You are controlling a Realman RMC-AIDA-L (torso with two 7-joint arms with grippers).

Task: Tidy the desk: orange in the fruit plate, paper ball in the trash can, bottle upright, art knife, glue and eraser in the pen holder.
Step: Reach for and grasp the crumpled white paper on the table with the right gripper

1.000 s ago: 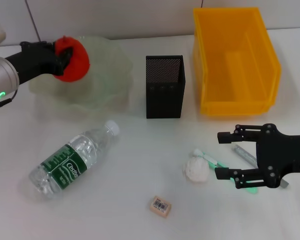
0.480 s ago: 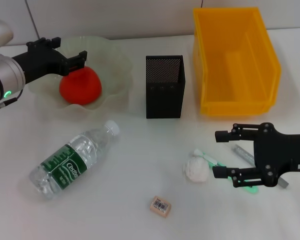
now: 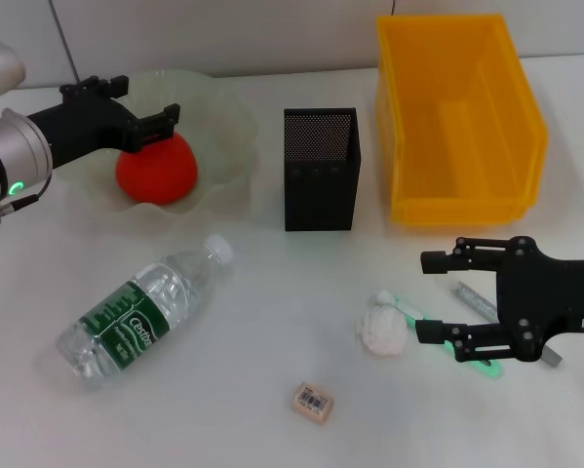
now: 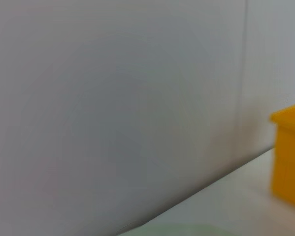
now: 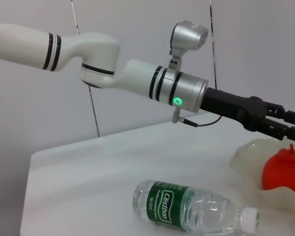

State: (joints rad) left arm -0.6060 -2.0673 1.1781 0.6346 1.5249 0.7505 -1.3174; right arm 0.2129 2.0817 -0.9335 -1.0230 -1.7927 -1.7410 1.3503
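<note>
The left pincer (image 3: 136, 104) is seen spread wide and empty just above the orange (image 3: 156, 169), which a second ago was clamped in it over the fruit plate (image 3: 228, 127) and half a second ago was already resting in the dish. The fruit is now released and sits inside the plate, so the first item of the tidying is judged to be done. In the right wrist view the same left pincer (image 5: 284, 123) is shown apart from the orange (image 5: 284, 165), with nothing held between its fingers.

The right pincer (image 3: 439, 296) is held low over the desk (image 3: 223, 390) with its fingers wide apart and nothing between them. It has been shifted slightly and now lies just beside the paper ball (image 3: 382, 331), open towards it but not around it; that is judged to be the next pick, bound for the trash can (image 3: 457, 117).

Further out, the bottle (image 3: 140, 312) is lying on its side, not yet stood up. The eraser (image 3: 313, 403) is left on the desk nearer the front edge. The pen holder (image 3: 319, 168) stands between plate and trash can. Green and grey stick-like items are partly hidden under the right pincer and cannot be identified.
</note>
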